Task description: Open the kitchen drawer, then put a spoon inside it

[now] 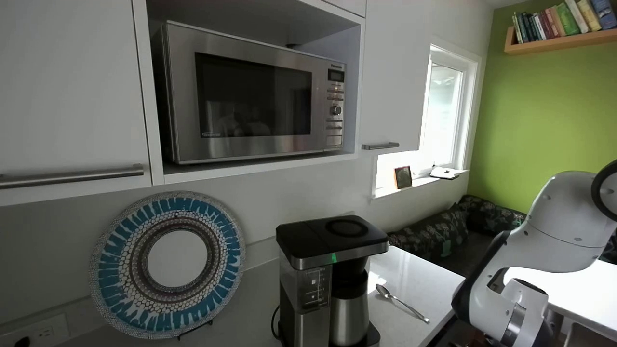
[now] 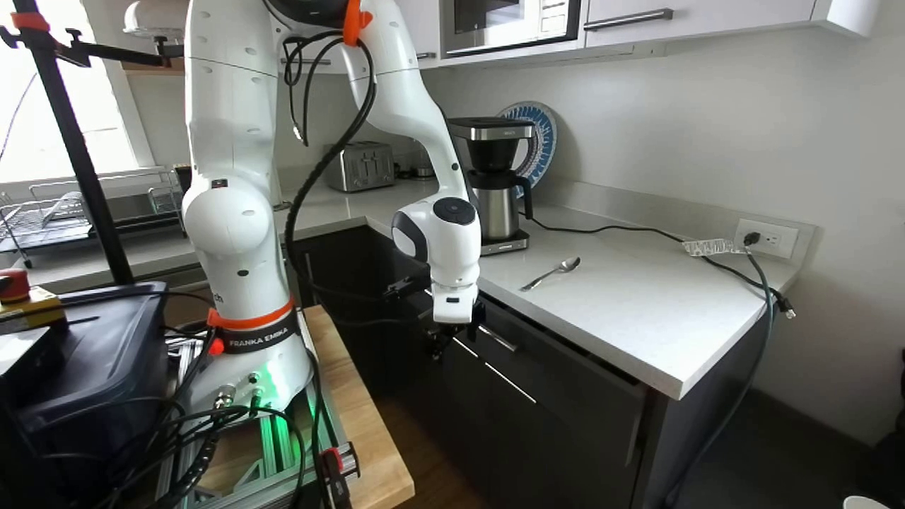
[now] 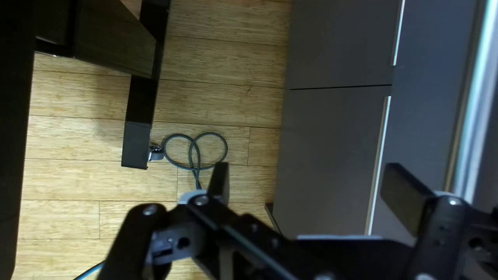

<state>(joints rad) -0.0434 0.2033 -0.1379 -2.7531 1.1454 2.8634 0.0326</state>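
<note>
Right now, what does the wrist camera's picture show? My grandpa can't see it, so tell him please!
Two black fingers stand wide apart low in the picture, holding nothing. Beyond them, dark grey cabinet fronts with long silvery handles fill much of the right side. To the left, a looped cable lies on a light wooden floor.

FRANKA EMIKA on arm (image 2: 232, 223), Panasonic on microwave (image 1: 255, 96)

Wrist view downward onto floor (image 3: 221, 101)
</note>
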